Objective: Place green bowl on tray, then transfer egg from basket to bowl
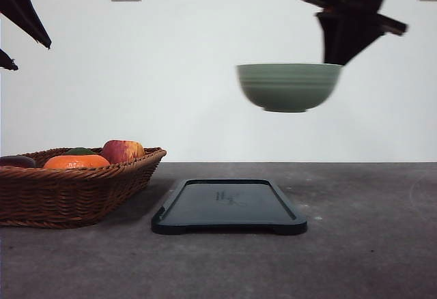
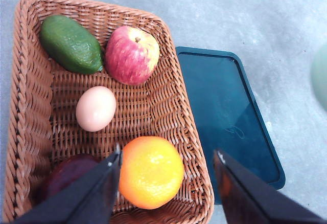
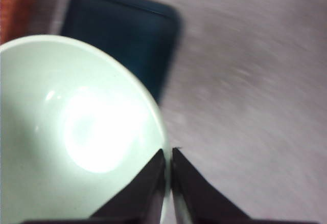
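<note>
Bowl [image 1: 289, 86] rim pinched between right jaws, above tray [image 1: 229, 207].

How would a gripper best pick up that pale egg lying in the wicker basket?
Probably from straight above, closing across the narrow middle of the pale egg. It lies on its side on the brown woven wicker basket floor, with free space around it.

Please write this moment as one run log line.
right gripper: shut on bowl, above tray | left gripper: open over basket | egg: in basket
</note>
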### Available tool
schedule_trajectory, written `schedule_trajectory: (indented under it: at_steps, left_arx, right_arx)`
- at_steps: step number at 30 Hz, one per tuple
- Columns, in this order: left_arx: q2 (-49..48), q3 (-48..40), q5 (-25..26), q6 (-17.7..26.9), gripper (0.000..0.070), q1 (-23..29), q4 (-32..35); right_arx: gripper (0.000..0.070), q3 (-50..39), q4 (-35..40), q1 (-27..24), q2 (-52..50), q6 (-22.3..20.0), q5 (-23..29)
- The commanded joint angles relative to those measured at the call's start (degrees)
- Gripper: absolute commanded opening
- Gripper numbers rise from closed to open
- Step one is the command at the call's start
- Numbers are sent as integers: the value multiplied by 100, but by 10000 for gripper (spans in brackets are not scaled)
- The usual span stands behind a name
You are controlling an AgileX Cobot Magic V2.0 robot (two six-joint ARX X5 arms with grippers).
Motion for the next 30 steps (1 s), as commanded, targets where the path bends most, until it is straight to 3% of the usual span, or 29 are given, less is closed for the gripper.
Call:
schedule_trajectory:
  at_steps: [1,11,30]
  left_arx:
    - [32,129,33,-2,351,-14,57]
    - [34,129,33,-2,350,-14,77]
    - [34,129,31,-2,350,-14,75]
  right_arx:
    - [1,166,73,142,282,-9,-14]
    - [1,532,526,685,1242,123,-6]
    - [1,531,1218,733,2027,176,172]
